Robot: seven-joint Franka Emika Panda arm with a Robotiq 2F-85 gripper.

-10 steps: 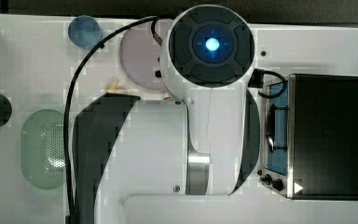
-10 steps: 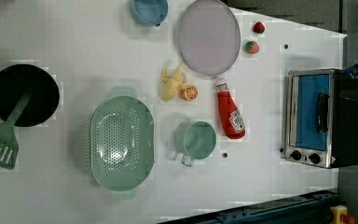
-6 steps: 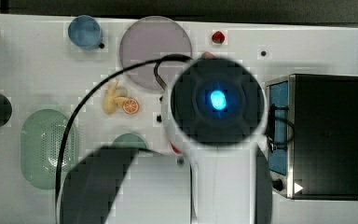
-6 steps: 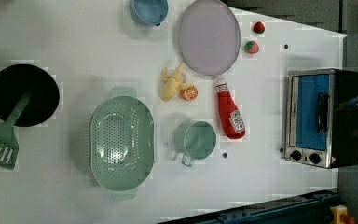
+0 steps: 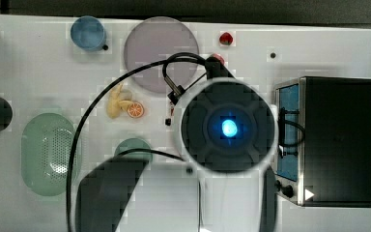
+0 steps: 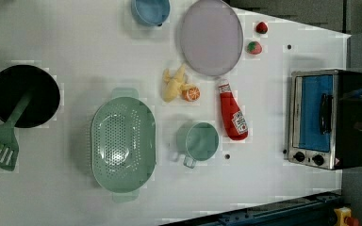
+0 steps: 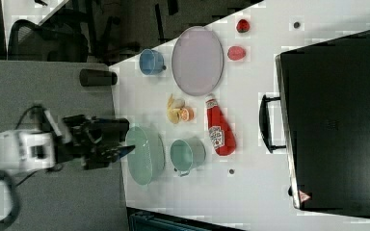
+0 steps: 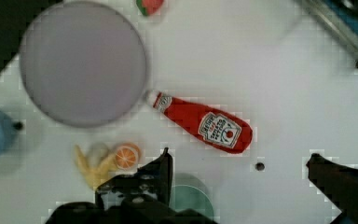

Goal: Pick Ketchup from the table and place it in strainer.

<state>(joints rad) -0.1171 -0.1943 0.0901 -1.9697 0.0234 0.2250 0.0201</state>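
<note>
Wrist view: the gripper (image 8: 240,175) is seen with fingers wide apart, empty, above the table (image 8: 270,70). The Ketchup (image 8: 200,123) lies flat just beyond them, its long axis slanted, cap touching the plate (image 8: 81,63).

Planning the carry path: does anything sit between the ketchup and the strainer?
Yes. In the left view the green cup stands between the Ketchup and the strainer; a low, straight carry would meet it. Nothing covers the strainer.
</note>
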